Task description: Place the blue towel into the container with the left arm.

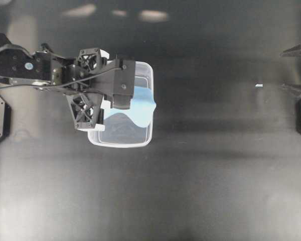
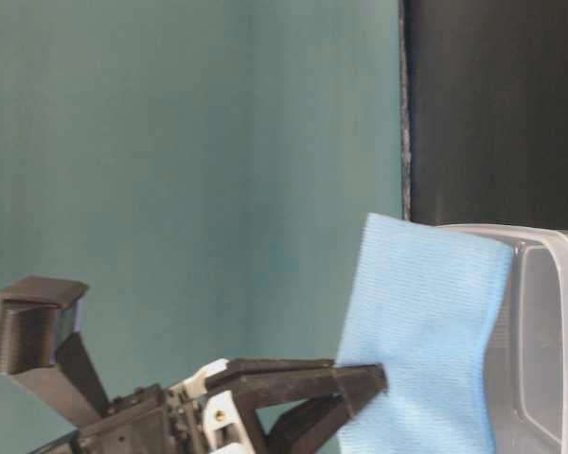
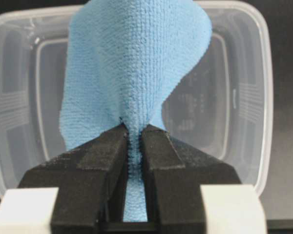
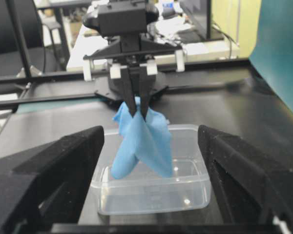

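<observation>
Towel (image 4: 141,141), blue and soft, hangs pinched between our left gripper's (image 3: 134,134) two black fingers (image 3: 100,156), which are pressed tight on its top fold. The cloth droops in two lobes over the tub (image 4: 195,195), and from the right wrist view its lower ends still hang above the near rim. From above, our left gripper (image 1: 125,98) sits over the left half of the tub (image 1: 140,143), with the towel (image 1: 143,108) spreading toward the right rim. The table-level view shows the towel (image 2: 421,331) as a flat blue sheet just beside the tub's rim (image 2: 549,241), held by the gripper (image 2: 374,378) from the left. Our right gripper (image 4: 151,161) stands wide, holding nothing, its fingers (image 4: 53,170) framing the scene well apart from the tub on the dark table (image 1: 215,175).
</observation>
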You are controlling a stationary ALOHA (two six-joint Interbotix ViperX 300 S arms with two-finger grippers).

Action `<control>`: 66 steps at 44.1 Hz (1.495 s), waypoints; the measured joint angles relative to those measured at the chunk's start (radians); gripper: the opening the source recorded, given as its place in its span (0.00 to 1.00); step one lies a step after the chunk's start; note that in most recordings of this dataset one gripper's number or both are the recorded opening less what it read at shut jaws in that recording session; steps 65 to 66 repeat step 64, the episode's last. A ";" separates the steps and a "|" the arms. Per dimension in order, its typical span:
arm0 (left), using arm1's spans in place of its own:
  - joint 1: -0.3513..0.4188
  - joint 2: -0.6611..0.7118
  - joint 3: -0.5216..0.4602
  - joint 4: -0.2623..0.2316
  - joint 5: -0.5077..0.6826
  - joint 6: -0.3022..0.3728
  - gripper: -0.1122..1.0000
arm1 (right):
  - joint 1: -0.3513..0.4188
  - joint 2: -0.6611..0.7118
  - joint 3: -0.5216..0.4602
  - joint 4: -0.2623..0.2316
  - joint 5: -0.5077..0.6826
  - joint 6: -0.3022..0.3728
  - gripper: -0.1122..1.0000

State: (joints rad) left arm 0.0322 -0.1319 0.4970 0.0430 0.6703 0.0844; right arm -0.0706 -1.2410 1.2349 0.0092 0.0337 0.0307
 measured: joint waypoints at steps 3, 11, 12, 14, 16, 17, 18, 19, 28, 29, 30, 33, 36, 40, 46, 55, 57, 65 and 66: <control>0.002 0.002 0.006 0.000 -0.008 -0.002 0.16 | 0.000 0.000 0.000 0.000 0.000 0.000 0.78; 0.014 0.002 0.020 0.000 -0.023 -0.054 0.61 | 0.000 0.000 0.000 0.000 0.000 0.000 0.78; 0.015 0.002 0.021 0.000 -0.025 -0.066 0.66 | 0.000 0.000 0.000 0.000 0.000 0.000 0.78; 0.018 0.002 0.021 0.000 -0.028 -0.098 0.76 | -0.002 0.000 0.002 0.000 0.000 0.000 0.78; 0.021 0.002 0.023 0.000 -0.035 -0.132 0.85 | -0.002 0.000 0.002 0.000 0.000 0.000 0.78; 0.020 0.002 0.025 0.000 -0.041 -0.147 0.88 | -0.002 0.000 0.002 -0.002 0.000 0.000 0.78; 0.020 0.002 0.031 0.000 -0.052 -0.163 0.90 | -0.002 0.000 0.000 0.000 0.000 0.000 0.78; 0.020 0.000 0.034 0.000 -0.061 -0.175 0.91 | -0.002 0.000 0.002 0.000 0.000 0.000 0.78; 0.002 -0.107 0.112 0.000 -0.192 -0.216 0.88 | 0.000 0.000 0.000 0.000 0.000 0.000 0.78; 0.000 -0.133 0.121 0.000 -0.210 -0.216 0.88 | 0.000 0.000 0.000 0.000 0.000 0.000 0.78; -0.002 -0.156 0.130 0.000 -0.227 -0.216 0.88 | -0.002 0.000 0.000 0.000 0.000 0.000 0.78; -0.009 -0.256 0.169 0.000 -0.282 -0.216 0.88 | 0.000 0.000 0.000 0.000 0.000 0.000 0.78; -0.012 -0.337 0.210 0.000 -0.330 -0.210 0.88 | -0.002 0.000 0.002 0.000 0.000 0.000 0.78; -0.020 -0.431 0.261 0.000 -0.383 -0.202 0.87 | -0.002 0.000 0.002 0.000 0.000 0.000 0.78; -0.044 -0.561 0.331 0.000 -0.419 -0.204 0.86 | -0.002 0.000 0.000 0.000 0.000 0.000 0.78; -0.064 -0.693 0.411 0.000 -0.423 -0.213 0.86 | 0.000 0.000 0.003 0.000 -0.003 0.000 0.78; -0.064 -0.715 0.430 0.000 -0.422 -0.215 0.86 | -0.002 0.000 0.006 0.000 -0.003 0.000 0.78; -0.064 -0.765 0.453 0.000 -0.422 -0.216 0.86 | 0.000 0.000 0.014 0.000 -0.003 0.000 0.78; -0.064 -0.765 0.453 0.000 -0.422 -0.216 0.86 | 0.000 0.000 0.014 0.000 -0.003 0.000 0.78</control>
